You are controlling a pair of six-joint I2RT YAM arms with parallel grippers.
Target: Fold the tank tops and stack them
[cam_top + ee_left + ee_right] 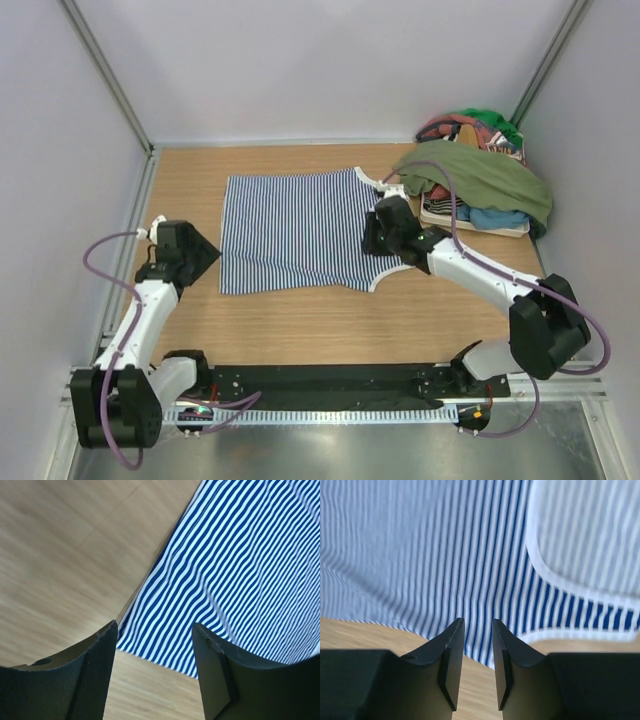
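Observation:
A navy-and-white striped tank top (290,235) lies spread flat on the wooden table (300,320), its white-trimmed straps to the right. An olive green tank top (480,175) is draped over a heap of clothes at the back right. My left gripper (212,252) hovers at the striped top's left edge, open and empty; its wrist view shows the striped top (250,570) ahead of the left gripper (155,630). My right gripper (378,232) is over the top's right side near an armhole. In its wrist view the right gripper (478,622) stands narrowly open above the striped top (445,555), holding nothing.
A heap of mixed clothes (470,128) and a folded stack (470,215) fill the back right corner under the olive top. Pale walls with metal posts (105,75) close in the table on three sides. Bare wood runs along the front.

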